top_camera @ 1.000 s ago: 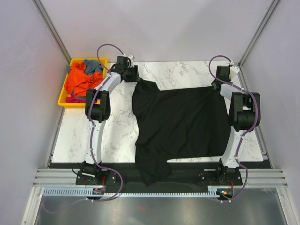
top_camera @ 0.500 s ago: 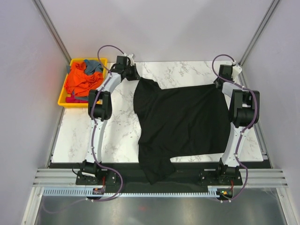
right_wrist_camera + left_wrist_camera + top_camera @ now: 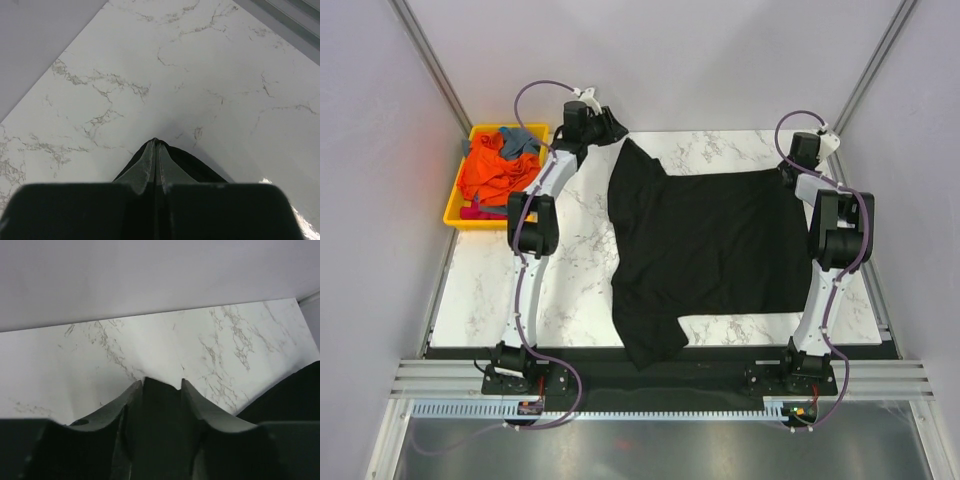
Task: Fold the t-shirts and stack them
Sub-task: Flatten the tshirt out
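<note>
Clamping the black t-shirt in the right gripper, far right corner of the table. Can't tell for the left gripper.

A: What colour is the table?
B: White marble, grey-veined; the black t-shirt is plain
A: And left of the black t-shirt?
B: A yellow tray, with an orange shirt and a grey-blue shirt

White, grey-veined marble tabletop within plain pale lilac walls, slim metal posts at both far corners.
</note>
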`<state>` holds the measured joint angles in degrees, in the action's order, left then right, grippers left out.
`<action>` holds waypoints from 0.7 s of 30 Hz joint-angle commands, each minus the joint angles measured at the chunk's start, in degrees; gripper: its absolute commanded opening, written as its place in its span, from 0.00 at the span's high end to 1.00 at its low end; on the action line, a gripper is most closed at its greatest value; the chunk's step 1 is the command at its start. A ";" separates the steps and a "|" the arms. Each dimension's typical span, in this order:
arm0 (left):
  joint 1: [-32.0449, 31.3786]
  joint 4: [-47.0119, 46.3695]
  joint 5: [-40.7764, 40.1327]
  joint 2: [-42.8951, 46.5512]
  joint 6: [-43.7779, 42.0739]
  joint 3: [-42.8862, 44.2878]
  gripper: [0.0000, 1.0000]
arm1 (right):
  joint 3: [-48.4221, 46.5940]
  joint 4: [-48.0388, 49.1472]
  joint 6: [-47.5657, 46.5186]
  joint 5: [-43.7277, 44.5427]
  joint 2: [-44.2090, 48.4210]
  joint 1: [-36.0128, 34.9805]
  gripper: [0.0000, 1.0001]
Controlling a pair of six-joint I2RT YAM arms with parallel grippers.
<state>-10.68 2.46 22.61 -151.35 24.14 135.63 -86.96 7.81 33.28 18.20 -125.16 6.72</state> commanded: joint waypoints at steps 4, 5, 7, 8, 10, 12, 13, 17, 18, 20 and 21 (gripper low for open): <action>0.92 3.86 -5.02 9.82 -4.18 -10.07 0.44 | -8.65 -1.64 0.56 1.49 -4.21 1.63 1.00; 0.83 4.57 -7.21 13.93 -5.23 -12.65 0.44 | -9.45 -2.53 0.65 1.23 -4.39 1.98 1.00; 0.83 6.94 -8.81 18.26 -5.51 -20.10 0.44 | -12.77 -7.16 0.48 -0.44 -4.13 2.68 0.88; 0.83 7.99 -9.60 22.11 -5.25 -22.23 0.45 | -14.02 -9.72 0.12 -0.44 -3.78 2.68 0.80; 0.66 12.28 -10.57 25.39 -4.20 -27.93 0.46 | -16.48 -16.03 0.38 -0.97 -1.68 2.68 0.62; 0.57 14.76 -10.13 30.99 -2.52 -31.90 0.49 | -17.45 -20.27 1.70 -2.11 0.17 2.77 0.52; 0.05 15.64 -9.87 33.46 -2.26 -36.62 0.50 | -17.46 -24.56 2.57 -2.81 2.27 2.68 0.51; -3.46 18.46 -13.02 45.94 0.11 -51.58 0.52 | -13.43 -36.18 6.70 -2.03 9.22 2.51 0.49; -4.69 18.89 -13.81 48.66 0.73 -54.57 0.52 | -11.50 -37.77 8.19 -1.94 10.89 2.25 0.49; -8.12 20.03 -14.52 55.52 3.70 -62.13 0.52 | -4.74 -41.38 9.43 -2.37 16.42 2.16 0.49; -10.05 21.35 -14.35 57.72 4.76 -64.68 0.51 | -2.36 -42.08 10.05 -2.72 18.27 2.07 0.48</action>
<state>-15.62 19.73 10.15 -100.66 24.10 77.80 -94.52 -24.53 39.38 16.19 -114.10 9.21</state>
